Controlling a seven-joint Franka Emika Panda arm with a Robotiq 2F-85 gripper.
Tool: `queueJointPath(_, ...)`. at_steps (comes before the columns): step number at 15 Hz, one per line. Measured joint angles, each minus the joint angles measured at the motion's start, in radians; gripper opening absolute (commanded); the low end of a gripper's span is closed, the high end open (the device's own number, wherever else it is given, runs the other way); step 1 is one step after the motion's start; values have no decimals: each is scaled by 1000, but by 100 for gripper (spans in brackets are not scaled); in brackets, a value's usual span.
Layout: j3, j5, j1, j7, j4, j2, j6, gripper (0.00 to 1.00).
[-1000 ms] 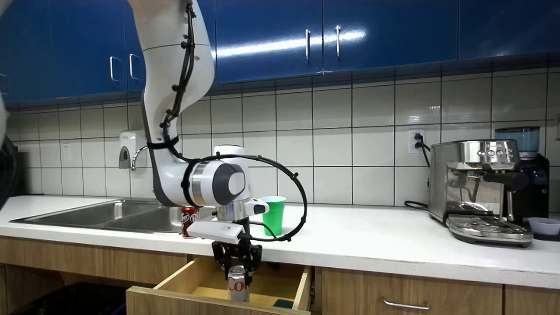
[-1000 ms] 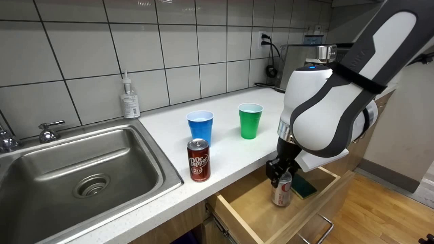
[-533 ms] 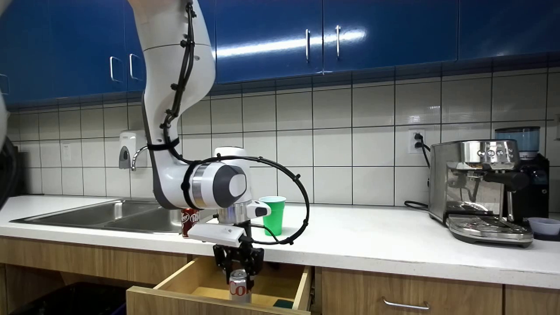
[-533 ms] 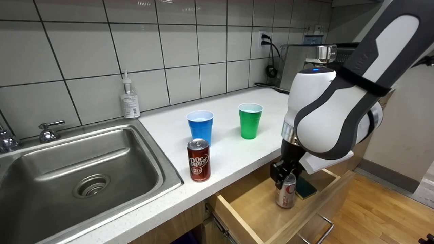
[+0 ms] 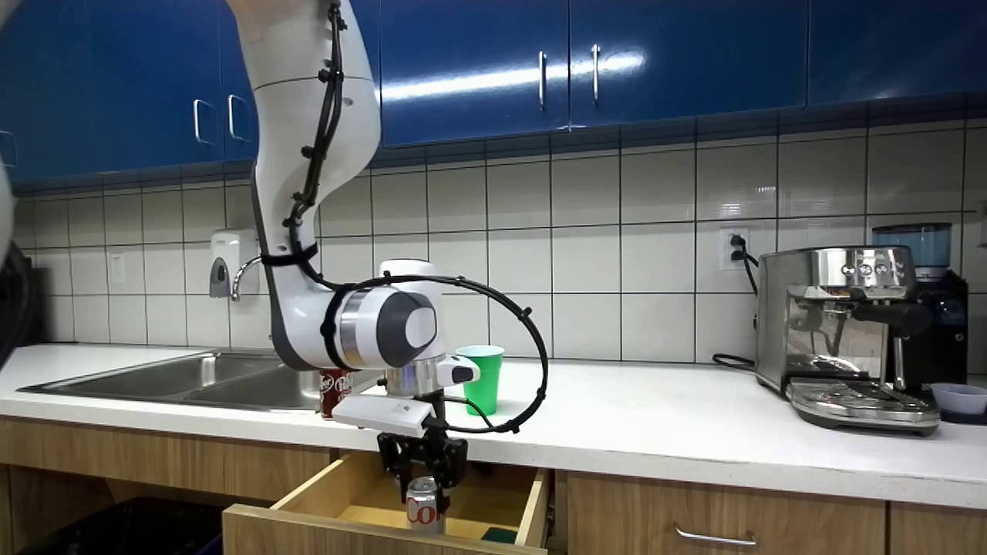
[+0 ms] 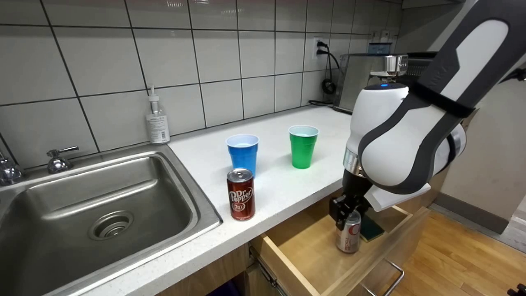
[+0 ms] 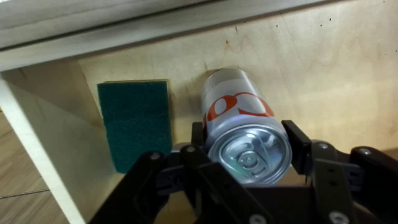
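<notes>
My gripper [image 5: 423, 502] points down into an open wooden drawer [image 6: 294, 263]. Its two black fingers press on opposite sides of a silver can with red lettering [image 7: 236, 93], near the can's top. The can is nearly upright, with its lid toward the wrist camera. It shows between the fingers in both exterior views [image 5: 422, 518] [image 6: 348, 240]. Its base is at or very near the drawer floor; I cannot tell whether it touches. A dark green sponge [image 7: 136, 124] lies flat in the drawer beside the can, close to the drawer's side wall.
On the white counter [image 5: 617, 416] stand a red Dr Pepper can [image 6: 241, 197], a blue cup [image 6: 243, 152] and a green cup [image 6: 303, 148]. A sink [image 6: 115, 197] lies beside them, with a soap bottle [image 6: 158, 123] behind. An espresso machine [image 5: 840, 339] stands farther along.
My gripper and the silver can have moved slightly down and toward the sponge side together. The can has gone from a slight tilt to nearly upright. The last half second shows little motion.
</notes>
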Motion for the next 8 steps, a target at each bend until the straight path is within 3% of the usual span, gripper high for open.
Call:
queueJointPath(3,0,0,4,7,-6,0,0,99)
queueJointPath(8,0,0,16,8,-6,-15,-4,100)
